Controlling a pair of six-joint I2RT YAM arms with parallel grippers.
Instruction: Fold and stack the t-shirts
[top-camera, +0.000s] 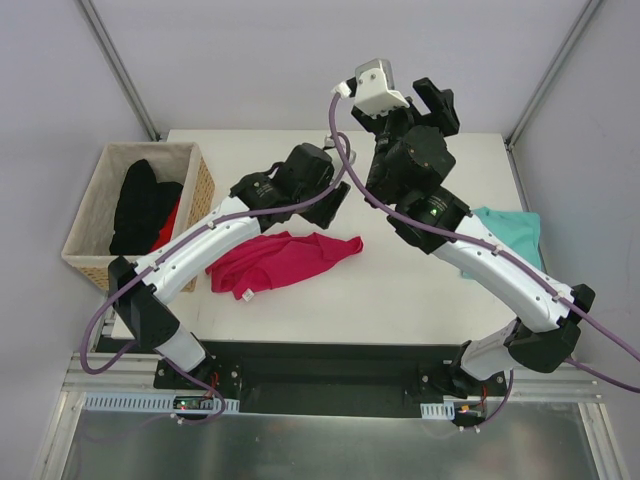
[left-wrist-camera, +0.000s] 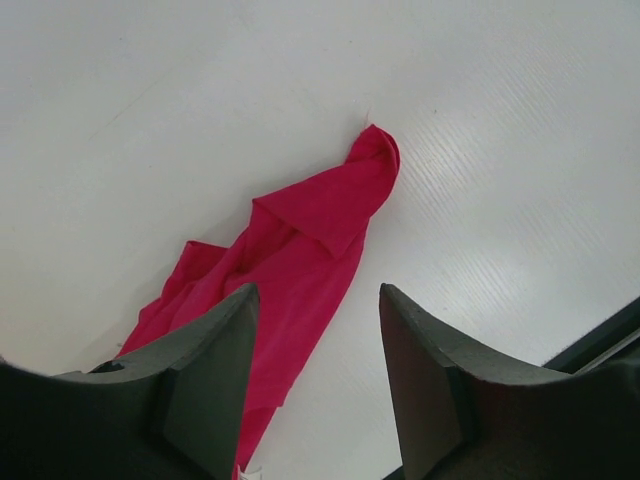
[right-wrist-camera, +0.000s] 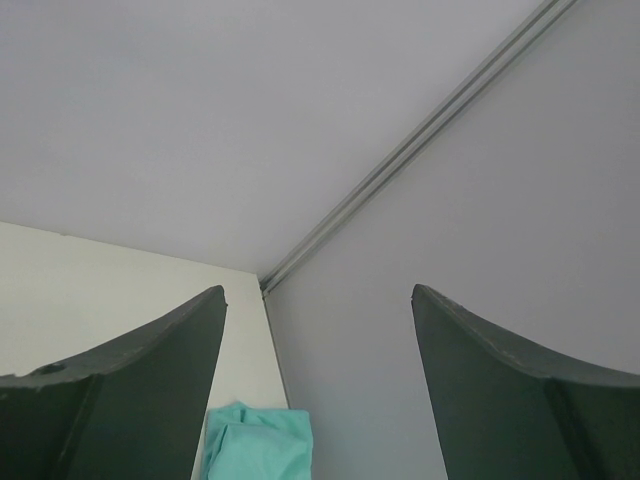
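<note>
Wicker basket (top-camera: 203, 188) with pale cloth liner at the left edge of the white worktop (top-camera: 400, 300), black garment (top-camera: 140, 205) heaped inside it, red-orange cloth (top-camera: 172, 218) tucked just beside that garment, grey walls (top-camera: 250, 60) behind, 2 slanted metal rails (top-camera: 120, 70)

We found one t-shirt (top-camera: 285, 258) lying on the table (top-camera: 400, 300), left of its middle. The other t-shirt (top-camera: 510, 228) lay at the right edge, well apart from the first. A basket (top-camera: 203, 185) stood at the table's left side with a garment (top-camera: 140, 205) in it. The left gripper (top-camera: 335, 197) hung just behind the first shirt, and the right gripper (top-camera: 435, 100) was over the far edge.
</note>
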